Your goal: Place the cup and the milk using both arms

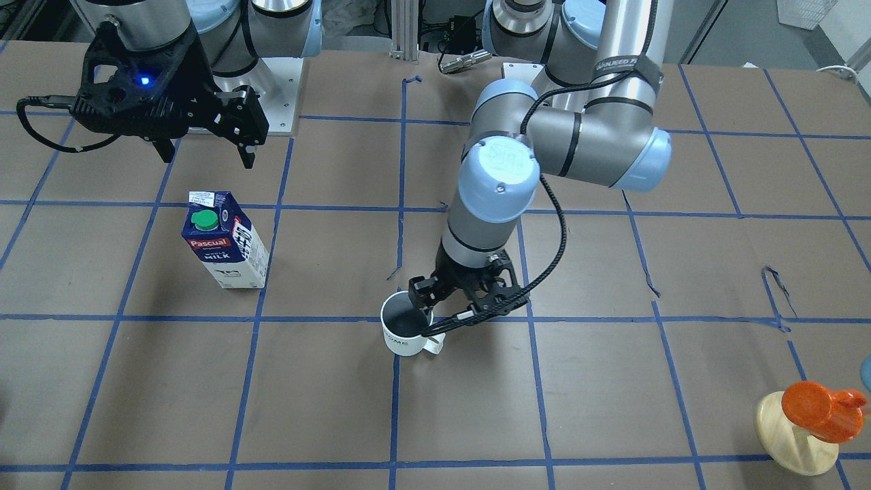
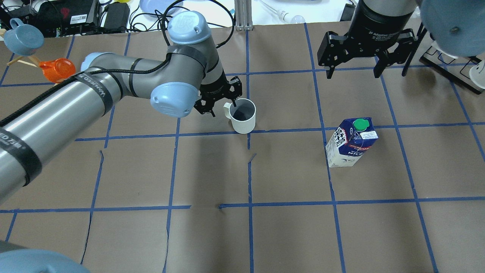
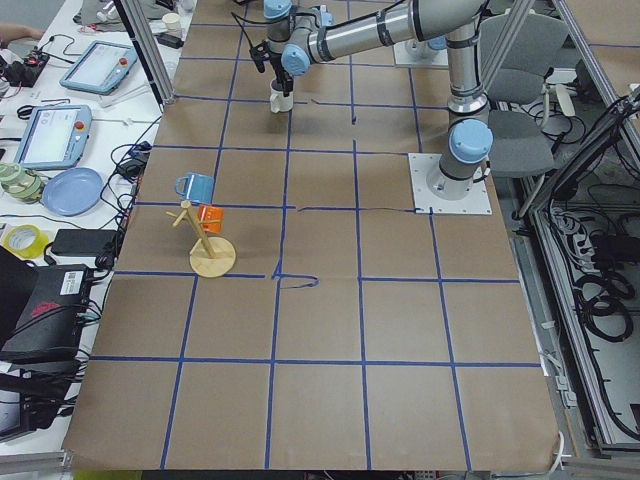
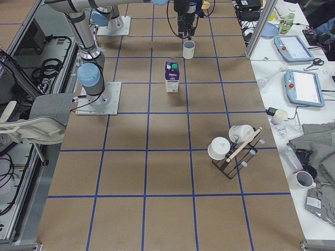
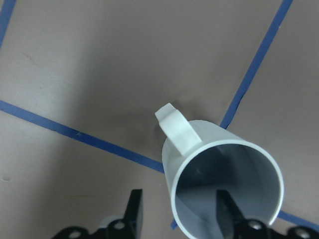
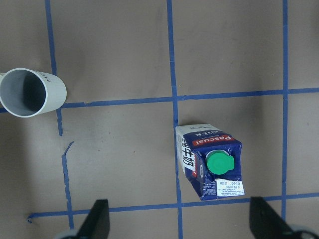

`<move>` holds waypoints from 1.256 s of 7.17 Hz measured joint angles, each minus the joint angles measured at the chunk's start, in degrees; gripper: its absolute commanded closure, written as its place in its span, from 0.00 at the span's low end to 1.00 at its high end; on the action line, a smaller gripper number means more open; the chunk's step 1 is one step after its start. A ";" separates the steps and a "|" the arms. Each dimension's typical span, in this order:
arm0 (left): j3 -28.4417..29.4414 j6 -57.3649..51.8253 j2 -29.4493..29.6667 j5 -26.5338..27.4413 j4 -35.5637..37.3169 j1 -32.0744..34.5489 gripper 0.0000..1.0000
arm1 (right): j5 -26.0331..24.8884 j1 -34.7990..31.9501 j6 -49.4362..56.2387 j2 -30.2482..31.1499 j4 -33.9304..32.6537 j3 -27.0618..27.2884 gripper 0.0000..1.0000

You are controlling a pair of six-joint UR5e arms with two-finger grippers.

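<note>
The white cup [image 1: 401, 333] stands upright on the brown table near its middle, handle toward my left arm. My left gripper [image 1: 427, 316] is open and is above the cup, clear of its wall: in the left wrist view [image 5: 178, 204] one finger is over the cup's opening and one beside it. The milk [image 1: 228, 245] carton stands upright, green cap on top, apart from the cup; it also shows in the overhead view [image 2: 352, 142]. My right gripper [image 2: 354, 75] is open and empty, high above the table, beyond the milk [image 6: 212, 167].
An orange mug on a wooden stand [image 1: 816, 408] sits at the table's edge on my left side, with a blue mug [image 2: 22, 36] on the same stand. A rack with white mugs [image 4: 233, 146] stands on my right side. Blue tape lines grid the table.
</note>
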State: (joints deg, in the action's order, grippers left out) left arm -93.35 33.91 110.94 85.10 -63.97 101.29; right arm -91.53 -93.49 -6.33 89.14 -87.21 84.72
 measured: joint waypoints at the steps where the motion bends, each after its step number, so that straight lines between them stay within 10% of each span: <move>1: -0.06 -7.88 -3.25 0.49 -4.41 -4.70 0.00 | -0.09 0.15 0.65 -0.38 -0.06 0.07 0.00; 4: 1.00 -29.41 -12.55 4.71 -13.01 -15.01 0.00 | 0.34 3.31 5.97 -3.10 -0.59 1.73 0.00; 9: 9.55 -33.04 -16.77 3.68 -22.76 -13.57 0.00 | 0.62 9.61 9.58 -5.42 -8.93 14.18 0.00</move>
State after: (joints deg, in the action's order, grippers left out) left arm -83.80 0.88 94.17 88.78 -86.72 87.72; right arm -90.91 -83.88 3.26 83.72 -96.14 98.91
